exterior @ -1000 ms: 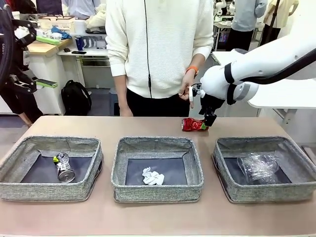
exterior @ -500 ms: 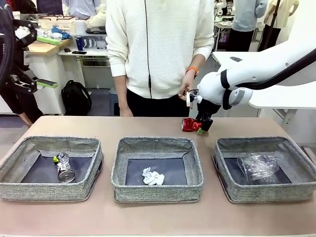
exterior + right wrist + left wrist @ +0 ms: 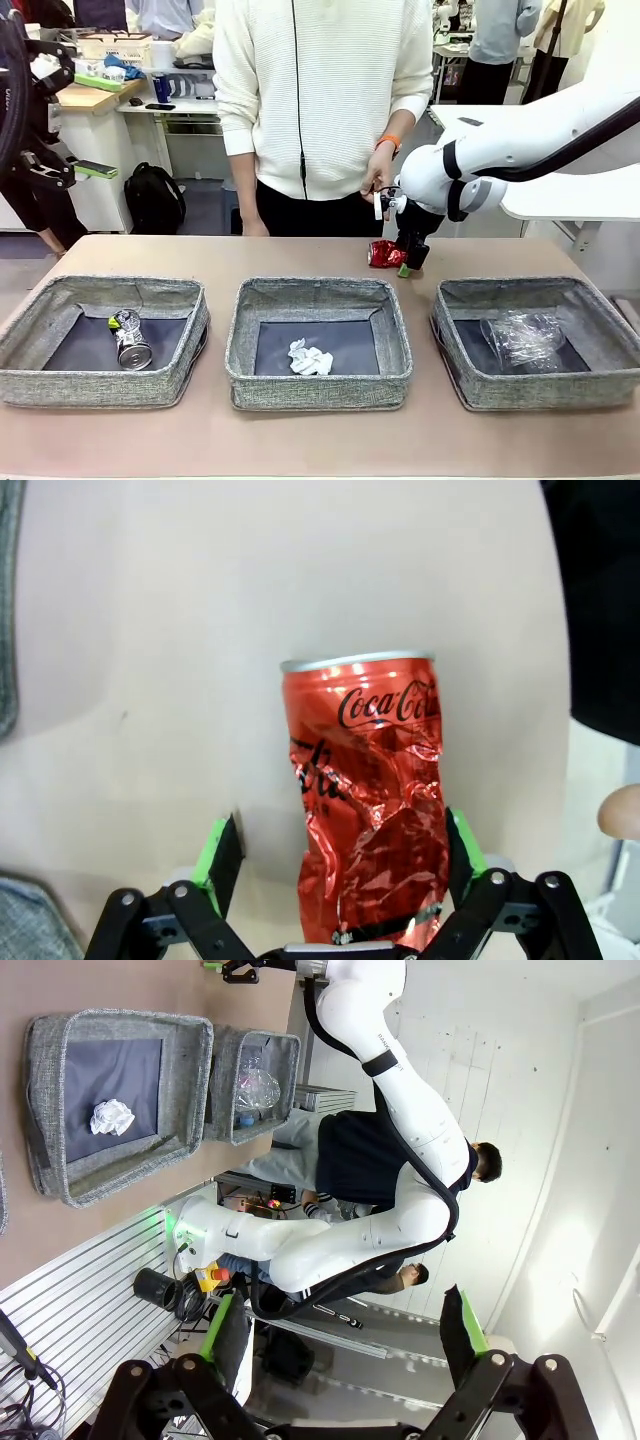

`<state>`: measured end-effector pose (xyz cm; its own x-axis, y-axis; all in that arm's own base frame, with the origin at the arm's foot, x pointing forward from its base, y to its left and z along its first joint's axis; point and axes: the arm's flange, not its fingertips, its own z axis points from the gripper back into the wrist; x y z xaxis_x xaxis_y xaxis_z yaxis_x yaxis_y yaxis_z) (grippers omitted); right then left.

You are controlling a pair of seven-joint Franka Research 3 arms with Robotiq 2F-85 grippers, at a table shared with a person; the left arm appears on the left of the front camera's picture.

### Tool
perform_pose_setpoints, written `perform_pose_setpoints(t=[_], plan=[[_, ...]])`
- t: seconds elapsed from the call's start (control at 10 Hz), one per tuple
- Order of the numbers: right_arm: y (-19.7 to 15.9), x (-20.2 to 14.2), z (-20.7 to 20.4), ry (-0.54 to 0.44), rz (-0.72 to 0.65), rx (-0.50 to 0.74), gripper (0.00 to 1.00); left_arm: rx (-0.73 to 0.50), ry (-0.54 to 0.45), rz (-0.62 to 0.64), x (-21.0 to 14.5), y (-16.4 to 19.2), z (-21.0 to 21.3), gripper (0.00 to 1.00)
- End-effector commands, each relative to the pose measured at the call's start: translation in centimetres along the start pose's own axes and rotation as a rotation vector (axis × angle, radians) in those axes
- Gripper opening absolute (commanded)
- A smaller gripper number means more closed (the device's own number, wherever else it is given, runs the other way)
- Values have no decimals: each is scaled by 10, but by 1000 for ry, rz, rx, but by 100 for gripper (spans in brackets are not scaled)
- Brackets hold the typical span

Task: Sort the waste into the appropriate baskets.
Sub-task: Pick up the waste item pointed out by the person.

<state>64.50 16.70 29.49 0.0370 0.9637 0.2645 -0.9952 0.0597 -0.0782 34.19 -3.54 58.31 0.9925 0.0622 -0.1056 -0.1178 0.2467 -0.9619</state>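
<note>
2 green pads of my right gripper (image 3: pixel 343 865) stand apart around the crushed red can (image 3: pixel 366 795), lying on the table (image 3: pixel 300 255) behind the middle basket (image 3: pixel 318 342). My left gripper (image 3: pixel 345 1340) is spread wide, holding nothing.

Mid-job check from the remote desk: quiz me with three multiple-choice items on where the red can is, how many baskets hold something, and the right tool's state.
1. The crushed red can lies:
A. in the middle basket
B. on the table behind the baskets
C. in a hand

2. Baskets holding waste:
A. one
B. two
C. three

3. The right tool is:
A. open astride the can
B. shut on the can
C. far above it

Answers: 1 B, it lies on the bare table; 2 C, each holds one item; 3 A, a gap shows beside one pad.
</note>
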Motion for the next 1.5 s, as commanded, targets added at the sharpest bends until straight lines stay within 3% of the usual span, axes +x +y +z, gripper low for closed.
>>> perform_pose_setpoints(t=[0.0,0.1,0.2,0.3,0.4,0.5,0.7,0.8,0.9,1.4], plan=[[-5,-1,3,34,6,20,100,-23,4,-22,-1,0,0,100],[-5,-1,3,47,13,21,100,-23,4,-22,-1,0,0,100],[-4,-2,3,41,34,23,70,-23,4,-22,-1,0,0,100],[-3,-2,3,41,40,28,47,-23,4,-22,-1,0,0,100],[-3,-2,3,52,42,31,13,-23,4,-22,-1,0,0,100],[-2,-2,3,53,47,32,0,-23,4,-22,-1,0,0,100],[-2,-2,3,57,54,29,0,-23,4,-22,-1,0,0,100],[-1,-2,3,61,55,29,7,-23,4,-22,-1,0,0,100],[-1,-3,3,62,58,32,0,-23,4,-22,-1,0,0,100],[2,-4,4,84,63,48,0,-23,4,-22,-1,0,0,100]])
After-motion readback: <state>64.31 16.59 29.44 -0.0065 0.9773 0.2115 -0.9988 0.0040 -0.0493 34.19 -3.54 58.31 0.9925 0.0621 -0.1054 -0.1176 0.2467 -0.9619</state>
